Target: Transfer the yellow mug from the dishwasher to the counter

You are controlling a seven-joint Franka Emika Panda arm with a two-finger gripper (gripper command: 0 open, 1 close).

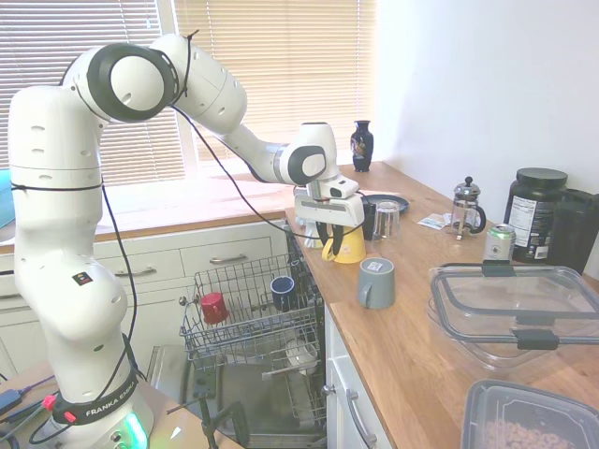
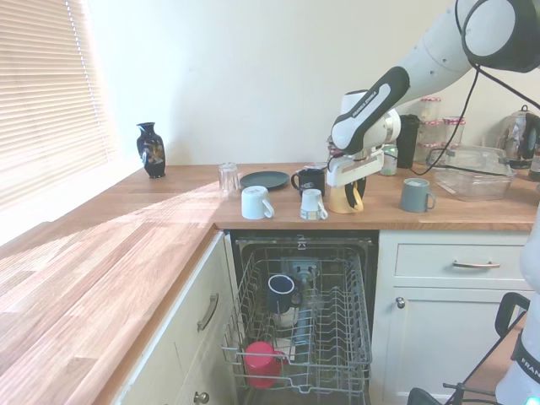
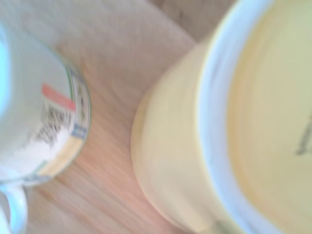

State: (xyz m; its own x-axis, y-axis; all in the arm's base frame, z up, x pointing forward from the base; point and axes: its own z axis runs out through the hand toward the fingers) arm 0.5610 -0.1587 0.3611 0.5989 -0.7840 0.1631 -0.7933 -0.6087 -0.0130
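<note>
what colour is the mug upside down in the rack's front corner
Red, clearest in the second exterior view.

The yellow mug [image 2: 344, 198] stands upside down on the counter [image 2: 126, 245] near its front edge, above the dishwasher [image 2: 299, 325]. 3 mugs [image 2: 256, 202] stand beside it along that edge. Another 2 mugs [image 2: 281, 291] sit in the dishwasher's rack.

This is a home kitchen. A long wooden worktop [image 2: 126, 253] runs over white cabinet drawers [image 2: 456, 263], with an open dishwasher [image 2: 299, 325] below whose wire rack holds mugs. On the worktop stand a French press [image 1: 465, 208], a dark plate [image 2: 264, 179] and plastic food containers [image 1: 510, 313]; slatted blinds [image 1: 271, 65] cover the window.
</note>
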